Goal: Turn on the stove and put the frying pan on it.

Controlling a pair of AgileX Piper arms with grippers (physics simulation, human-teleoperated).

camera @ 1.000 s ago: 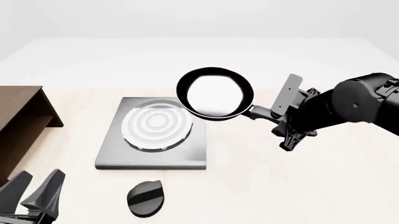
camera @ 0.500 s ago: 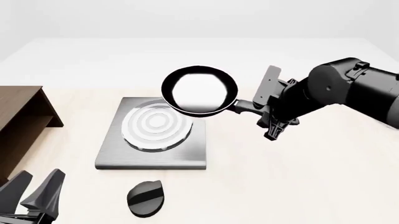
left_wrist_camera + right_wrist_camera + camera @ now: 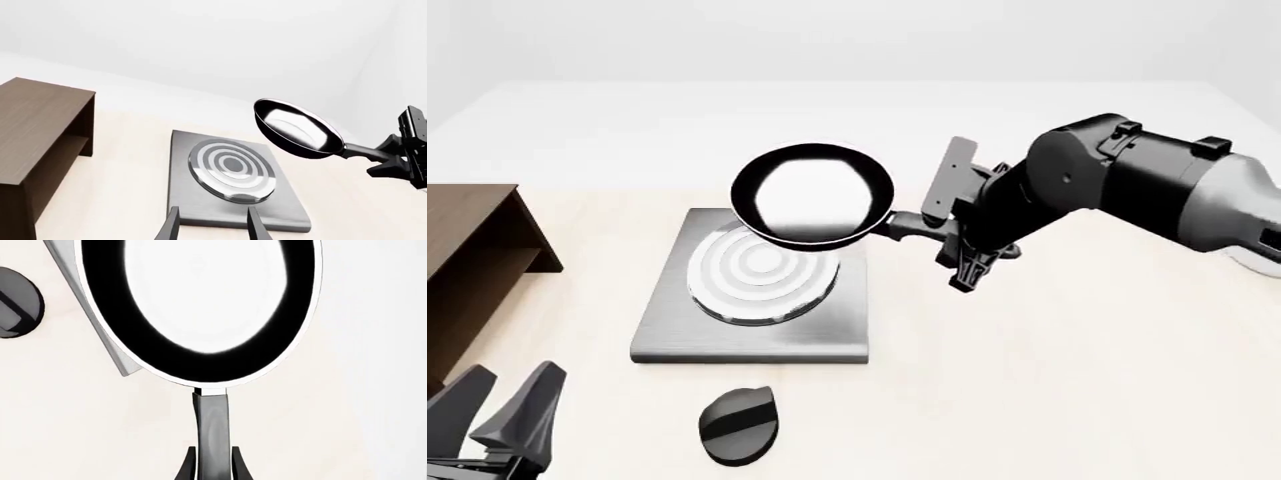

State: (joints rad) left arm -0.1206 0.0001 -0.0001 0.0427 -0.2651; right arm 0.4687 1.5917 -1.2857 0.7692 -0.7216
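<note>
The frying pan [image 3: 813,195] is black with a glossy inside that reflects white, and its handle [image 3: 212,426] is dark grey-black. The stove [image 3: 751,320] is brushed grey metal with silver concentric burner rings [image 3: 761,267]. The knob [image 3: 738,425] near the table's front edge is black. The shelf [image 3: 474,260] at the left edge is dark brown wood grain. The table [image 3: 1068,370] is pale cream. Both arms are black.

Right gripper [image 3: 945,232] clamped on frying pan [image 3: 811,195] handle, pan held above far right part of stove [image 3: 754,300]. Black knob [image 3: 738,425] on table [image 3: 1068,360] near stove's front edge. Left gripper [image 3: 501,415] fingers apart, bottom left. Wooden shelf [image 3: 474,270] at left.
</note>
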